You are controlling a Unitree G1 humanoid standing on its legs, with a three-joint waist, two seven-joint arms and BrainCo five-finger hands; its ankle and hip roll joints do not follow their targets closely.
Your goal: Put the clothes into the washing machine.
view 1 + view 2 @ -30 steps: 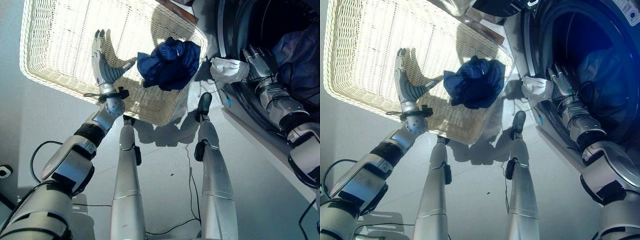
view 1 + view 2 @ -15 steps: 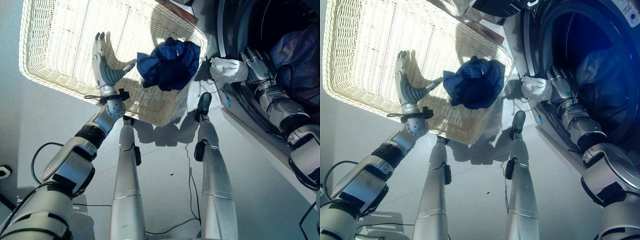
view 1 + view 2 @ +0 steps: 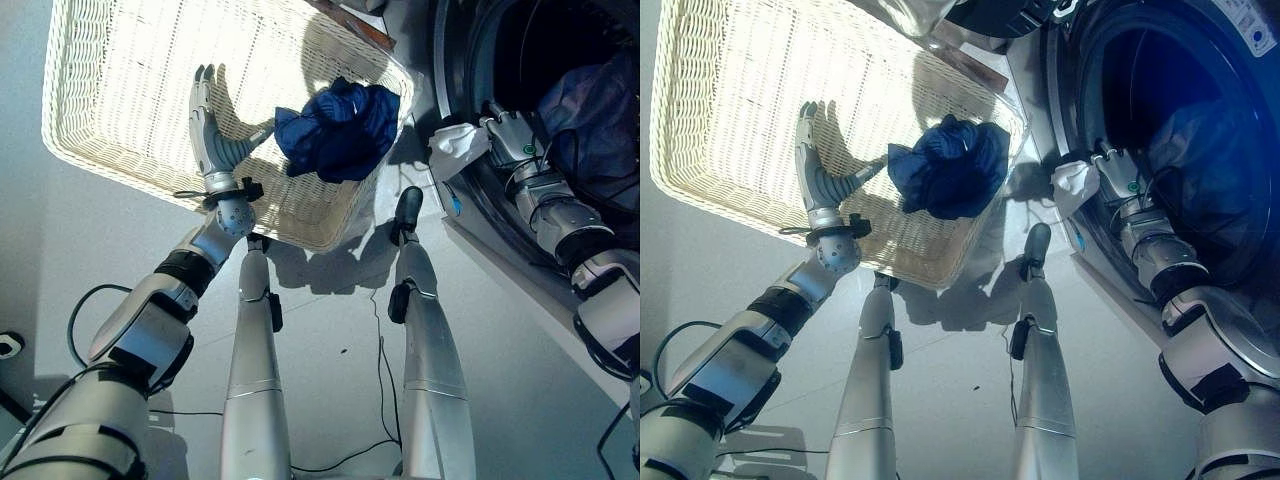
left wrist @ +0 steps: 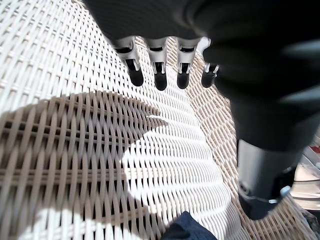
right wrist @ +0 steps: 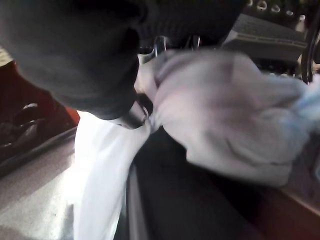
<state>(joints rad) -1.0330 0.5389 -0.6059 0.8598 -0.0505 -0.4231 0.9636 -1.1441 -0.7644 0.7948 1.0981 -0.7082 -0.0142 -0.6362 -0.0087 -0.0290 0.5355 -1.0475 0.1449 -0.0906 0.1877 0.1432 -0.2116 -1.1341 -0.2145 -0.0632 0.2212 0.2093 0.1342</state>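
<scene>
Grey floor (image 3: 330,330); wicker basket (image 3: 100,150) at 11 o'clock, washer drum (image 3: 520,50) at 1. The right hand (image 3: 510,135) pinches a white cloth (image 3: 455,148) at the door rim, drum just beyond. The left hand (image 3: 210,135), fingers straight, hovers over the basket; blue clothes (image 3: 340,128) lie toward its 3 o'clock.

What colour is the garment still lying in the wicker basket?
Dark blue. The crumpled garment shows best in the left eye view, near the basket's corner by the washing machine.

Cream woven basket (image 3: 120,120), dark blue garment (image 3: 338,128), white cloth (image 3: 455,148).
</scene>
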